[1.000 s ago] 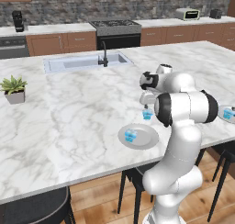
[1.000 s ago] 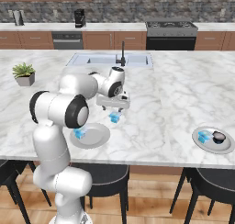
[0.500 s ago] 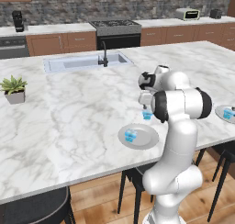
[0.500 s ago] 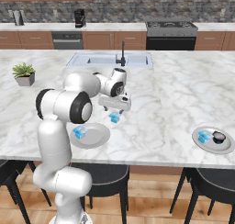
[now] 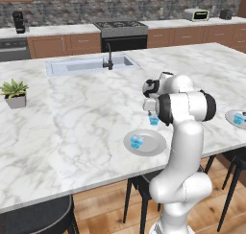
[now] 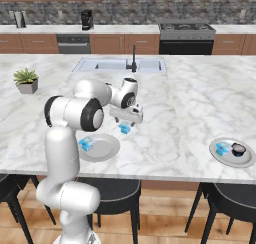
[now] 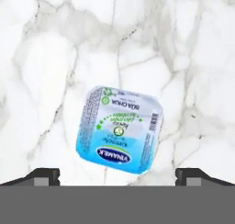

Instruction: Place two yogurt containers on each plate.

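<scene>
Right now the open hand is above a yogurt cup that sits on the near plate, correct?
Not quite. The hand view shows the yogurt cup under the open hand on the bare marble counter, not on the near plate, which holds another cup.

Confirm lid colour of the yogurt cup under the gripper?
Pale white-blue fading to bright blue, with a dark blue logo oval; the yogurt cup shows best in the hand view.
</scene>
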